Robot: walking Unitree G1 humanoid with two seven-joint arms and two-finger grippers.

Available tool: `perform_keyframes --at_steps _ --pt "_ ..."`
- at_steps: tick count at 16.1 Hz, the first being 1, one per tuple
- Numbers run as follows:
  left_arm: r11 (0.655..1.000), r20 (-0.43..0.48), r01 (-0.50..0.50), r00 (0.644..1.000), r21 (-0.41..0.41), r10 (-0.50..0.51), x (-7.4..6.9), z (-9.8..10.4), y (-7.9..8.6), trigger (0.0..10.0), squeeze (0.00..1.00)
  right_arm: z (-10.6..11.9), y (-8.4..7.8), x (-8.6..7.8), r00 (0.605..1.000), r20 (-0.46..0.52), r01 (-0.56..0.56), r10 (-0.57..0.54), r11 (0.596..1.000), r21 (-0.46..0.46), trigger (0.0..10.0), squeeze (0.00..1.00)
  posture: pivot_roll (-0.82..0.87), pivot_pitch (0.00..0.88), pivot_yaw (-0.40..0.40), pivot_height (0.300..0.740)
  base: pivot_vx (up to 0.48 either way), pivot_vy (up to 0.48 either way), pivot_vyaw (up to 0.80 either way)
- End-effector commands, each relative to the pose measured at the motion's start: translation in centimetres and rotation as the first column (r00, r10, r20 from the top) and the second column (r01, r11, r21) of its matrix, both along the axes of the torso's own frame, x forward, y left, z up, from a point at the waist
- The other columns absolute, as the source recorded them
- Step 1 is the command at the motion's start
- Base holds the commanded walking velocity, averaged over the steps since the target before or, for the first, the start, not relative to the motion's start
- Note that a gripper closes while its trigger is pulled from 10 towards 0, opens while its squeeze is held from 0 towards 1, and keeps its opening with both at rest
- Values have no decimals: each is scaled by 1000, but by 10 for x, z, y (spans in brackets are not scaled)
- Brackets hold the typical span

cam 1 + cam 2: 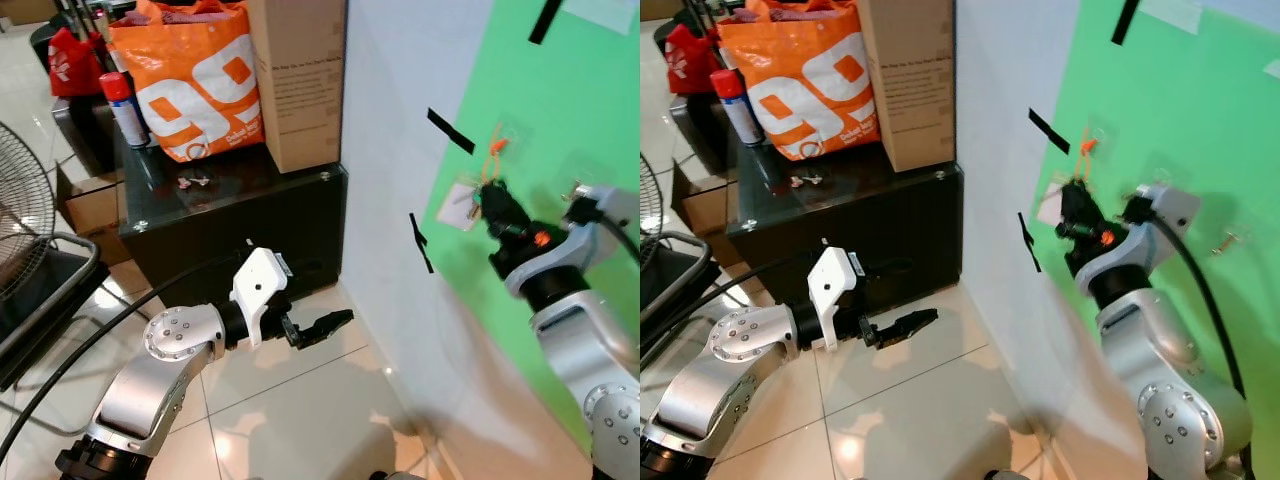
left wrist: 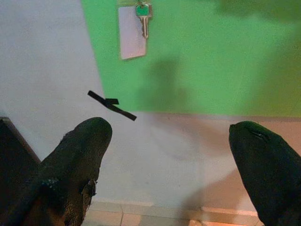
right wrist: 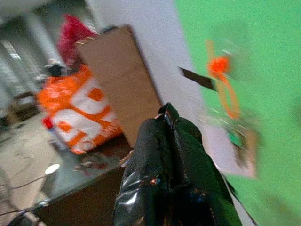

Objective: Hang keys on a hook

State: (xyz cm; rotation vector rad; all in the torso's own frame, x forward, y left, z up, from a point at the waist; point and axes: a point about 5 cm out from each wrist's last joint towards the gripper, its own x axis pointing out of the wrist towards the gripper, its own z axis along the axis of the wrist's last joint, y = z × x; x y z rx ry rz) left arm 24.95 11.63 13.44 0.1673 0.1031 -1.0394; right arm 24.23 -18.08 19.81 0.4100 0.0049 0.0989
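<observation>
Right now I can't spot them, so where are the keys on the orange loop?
The keys on the orange loop hang against the green wall panel on the robot's right, beside the right gripper.

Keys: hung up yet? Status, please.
Keys hanging on hook by orange loop. Right gripper shut, beside them. Left gripper open, low. Nothing blocking.

Both arms are brushed silver with round joint caps ringed by small screws. The left pincer [image 1: 330, 325] has black fingers behind a white housing; the right pincer [image 1: 1076, 200] is glossy black. Black cables trail from each wrist.
</observation>
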Motion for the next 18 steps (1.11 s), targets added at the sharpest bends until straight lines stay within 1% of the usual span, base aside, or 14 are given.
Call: perform_keyframes --at_steps 1,3,5,6,7,9,10,11,12,14,15,16,17,18 --pt "1000 11 7 1000 11 -7 2 3 0 10000 0 -9 -3 -1 997 -58 48 -48 999 -9 10000 0 -69 0 33 740 0 0 0" --pt "1000 12 9 1000 10 -9 3 3 -1 10000 0 -9 -1 -1 996 -51 68 -68 998 -2 10000 0 -73 0 35 740 0 0 0" --pt "1000 15 11 1000 9 -11 3 3 -3 10000 0 -8 3 2 993 -39 112 -113 993 -28 10000 0 -71 0 33 740 0 0 0" --pt "1000 19 7 1000 7 -7 3 3 -3 10000 0 -9 5 2 990 -36 132 -134 990 -55 10000 0 -72 0 35 740 0 0 0" --pt "1000 23 -2 1000 2 2 3 3 -3 10000 0 -10 7 1 991 -28 125 -128 988 -87 10000 0 -73 0 36 740 0 0 0" --pt "995 61 -100 993 6 100 9 2 1 10000 0 -17 13 -4 996 -26 82 -89 976 -200 10000 0 -79 0 44 740 0 0 0" --pt "982 90 -189 978 8 187 12 0 4 10000 0 -25 14 -8 998 -19 56 -65 950 -306 10000 0 -82 0 49 740 0 0 0" --pt "978 88 -206 975 -4 206 12 0 5 10000 0 -30 15 -8 998 -38 35 -51 941 -336 10000 0 -84 0 50 740 0 0 0" --pt "972 93 -234 967 -35 236 11 1 5 10000 0 -38 17 -11 997 -67 11 -38 933 -359 10000 0 -79 0 46 740 0 337 -581" --pt "956 117 -294 949 -12 294 14 1 8 10000 0 -43 19 -11 996 -84 5 -36 942 -336 10000 0 -74 0 42 740 0 480 -800" --pt "941 173 -337 927 -8 334 19 4 9 10000 0 -45 20 -10 996 -83 3 -33 940 -340 10000 0 -72 0 42 740 0 0 -800" --pt "935 207 -354 915 8 345 22 6 10 10000 0 -45 21 -9 996 -78 5 -34 938 -346 10000 0 -71 0 43 740 0 -480 -800" --pt "928 205 -372 910 14 361 24 5 10 10000 0 -44 21 -9 997 -70 9 -36 935 -354 10000 0 -72 0 46 740 0 -480 -800" --pt "921 195 -389 904 8 380 27 5 11 10000 0 -42 21 -7 998 -61 11 -35 934 -358 10000 0 -74 0 49 740 0 -341 0"
